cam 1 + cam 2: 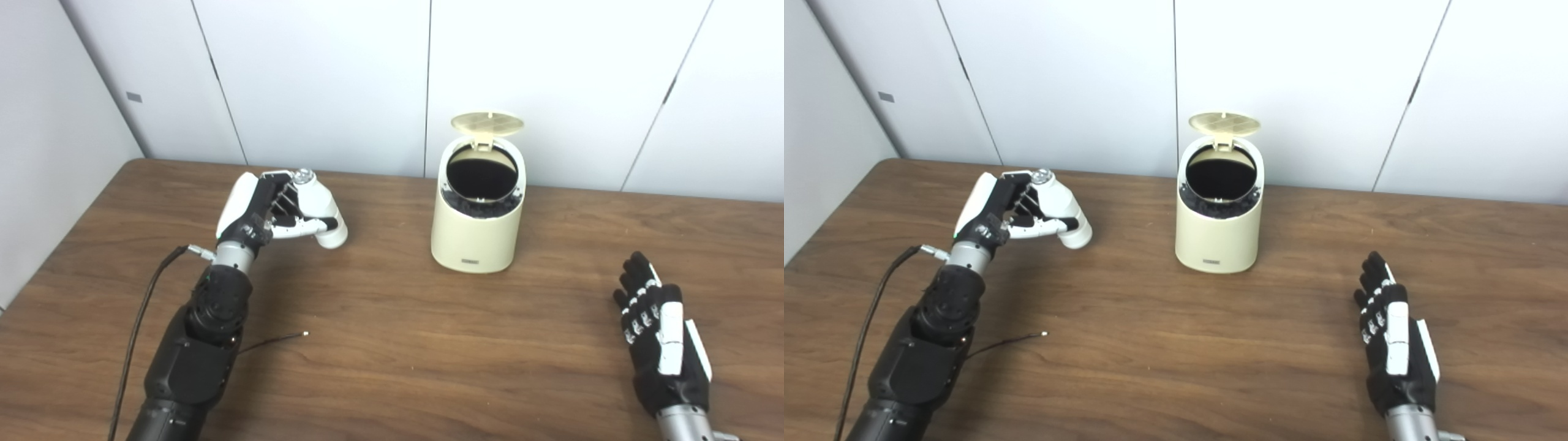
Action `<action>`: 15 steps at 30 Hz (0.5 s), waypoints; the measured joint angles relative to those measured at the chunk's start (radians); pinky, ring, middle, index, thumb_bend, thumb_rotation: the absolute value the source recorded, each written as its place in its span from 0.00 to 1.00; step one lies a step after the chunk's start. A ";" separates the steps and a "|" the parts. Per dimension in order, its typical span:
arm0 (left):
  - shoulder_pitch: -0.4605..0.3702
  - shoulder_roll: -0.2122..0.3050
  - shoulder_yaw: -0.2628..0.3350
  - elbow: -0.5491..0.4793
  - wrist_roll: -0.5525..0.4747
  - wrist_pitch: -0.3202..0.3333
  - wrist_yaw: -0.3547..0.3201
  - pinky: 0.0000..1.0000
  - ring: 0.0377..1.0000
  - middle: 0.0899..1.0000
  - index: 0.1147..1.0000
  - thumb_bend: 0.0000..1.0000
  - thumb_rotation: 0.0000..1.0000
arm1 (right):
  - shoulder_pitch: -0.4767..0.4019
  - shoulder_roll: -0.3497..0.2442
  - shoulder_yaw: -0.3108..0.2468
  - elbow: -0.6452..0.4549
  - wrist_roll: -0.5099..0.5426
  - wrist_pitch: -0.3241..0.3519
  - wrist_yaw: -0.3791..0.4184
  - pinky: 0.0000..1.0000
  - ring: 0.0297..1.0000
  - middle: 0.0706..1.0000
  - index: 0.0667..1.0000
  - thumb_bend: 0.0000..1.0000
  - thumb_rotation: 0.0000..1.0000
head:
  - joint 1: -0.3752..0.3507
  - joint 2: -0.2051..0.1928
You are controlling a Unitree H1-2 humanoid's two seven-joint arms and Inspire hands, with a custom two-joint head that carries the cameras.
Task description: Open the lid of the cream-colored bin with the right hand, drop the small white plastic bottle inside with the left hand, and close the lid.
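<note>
Left eye view shows the cream-colored bin (478,226) standing on the table (392,367), just past centre toward 12 o'clock. Its lid (487,122) is raised upright on the rear hinge, and the round dark mouth is fully exposed and faces the camera.

Left robot hand (278,211) sits at about 10 o'clock from table centre, well apart from the bin. Its fingers (288,199) are wrapped round the small white plastic bottle (318,211), which lies tilted, cap end up toward the far wall and base pointing toward the bin. The grasp looks secure; whether the bottle is clear of the table or grazing it cannot be told.

Right robot hand (658,334) rests at about 4 o'clock, near the table's front edge, fingers extended and slightly apart, holding nothing. It is well apart from the bin.

Assessment: lid opening appears complete; the step in hand is the transfer of the bottle to the bin. The next move calls for the left arm to carry the bottle toward 3 o'clock, rise above the rim, centre over the opening without striking the raised lid, then release. Lid closure by the right robot hand is not yet done.

A loose black cable (275,342) lies by the left forearm.
</note>
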 measured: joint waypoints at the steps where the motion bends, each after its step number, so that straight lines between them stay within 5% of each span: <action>1: 0.008 -0.006 0.005 -0.037 0.003 0.001 0.005 0.34 0.37 0.38 0.46 0.51 0.00 | 0.000 0.000 0.000 0.000 0.001 0.000 0.000 1.00 1.00 0.97 0.94 0.59 0.95 | 0.000 0.000; 15: 0.025 -0.131 -0.032 -0.318 0.125 -0.053 0.082 0.32 0.36 0.45 0.47 0.50 0.00 | -0.004 0.012 0.009 0.001 -0.012 0.000 -0.006 1.00 1.00 0.95 0.93 0.62 0.93 | -0.092 -0.015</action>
